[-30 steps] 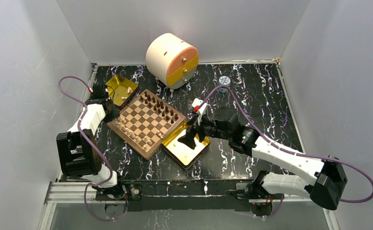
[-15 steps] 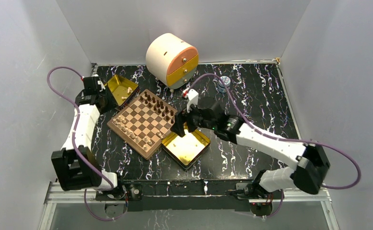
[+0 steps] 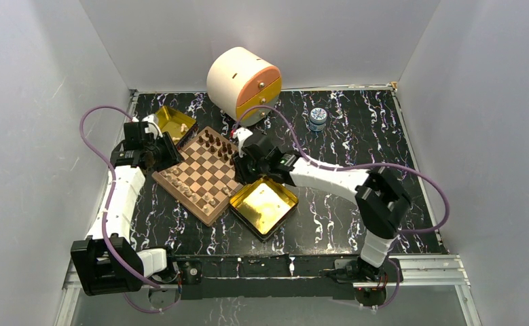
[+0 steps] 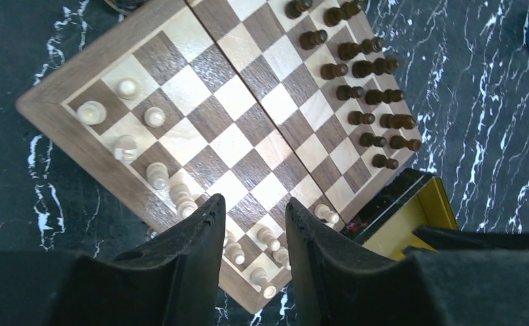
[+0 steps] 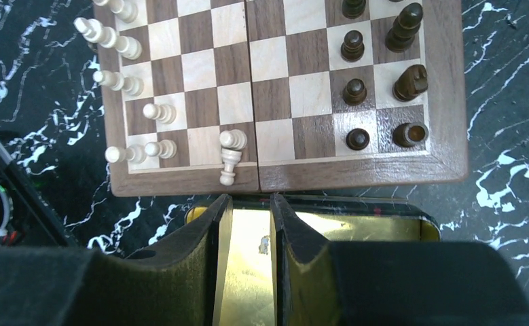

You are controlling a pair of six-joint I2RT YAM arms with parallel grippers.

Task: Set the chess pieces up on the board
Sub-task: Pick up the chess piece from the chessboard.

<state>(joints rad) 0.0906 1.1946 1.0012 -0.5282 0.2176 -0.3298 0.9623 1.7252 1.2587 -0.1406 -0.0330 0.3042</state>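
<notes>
The right tool (image 5: 248, 204) has swung from the middle of the gold tin (image 5: 370, 227) to the rim of the board (image 5: 356, 178), jaws slightly parted, empty. Just ahead, a tan piece (image 5: 228, 163) lies toppled, lengthwise toward the tool.

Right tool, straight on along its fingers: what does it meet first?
Probably the board's rim, just past the tin's edge. A light piece sits just left of that line. Depth is unclear.
</notes>
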